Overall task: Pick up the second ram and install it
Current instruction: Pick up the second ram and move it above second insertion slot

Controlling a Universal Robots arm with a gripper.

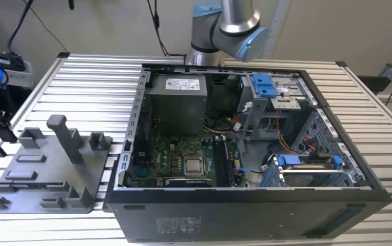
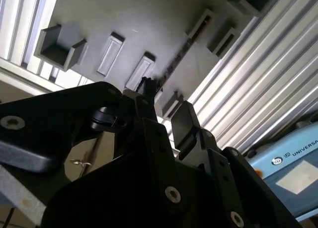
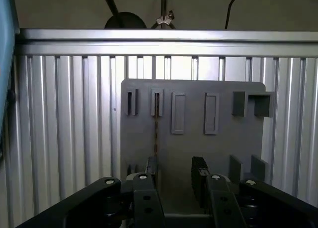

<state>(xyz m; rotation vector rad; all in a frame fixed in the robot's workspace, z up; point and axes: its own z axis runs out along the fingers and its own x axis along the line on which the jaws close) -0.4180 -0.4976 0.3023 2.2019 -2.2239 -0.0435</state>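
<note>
In the exterior view the grey fixture plate (image 1: pixel 90 179) is lying on the slatted tabletop (image 1: pixel 86 87) at the exterior view's left, just beside the open computer case (image 1: pixel 251 215). Upright posts (image 1: pixel 66 138) are rising from the plate, and together with the case wall they are narrowing the room on that side, while the far tabletop is offering freer passage. In the first wrist view the hand (image 3: pixel 175 171) is hovering over the plate (image 3: pixel 218 153) with its fingers standing apart and gripping nothing. The second ram (image 3: pixel 156 128) is standing on edge in a slot of the plate, showing as a thin dark line. It is lining up with one finger (image 3: pixel 150 169) rather than with the gap. Judgement: a descent on this line is risking a finger landing on the stick's top edge and tipping or chipping it. In the second wrist view the hand (image 2: pixel 164 101) is likewise showing open, and the ram (image 2: pixel 174 61) is running away from one fingertip (image 2: pixel 145 88), with raised blocks (image 2: pixel 112 53) crowding near it. Judgement: a skewed close is risking a corner-only grip and a stick twisting in its slot. Whether the ram is sitting loose or snug cannot be told.
</note>
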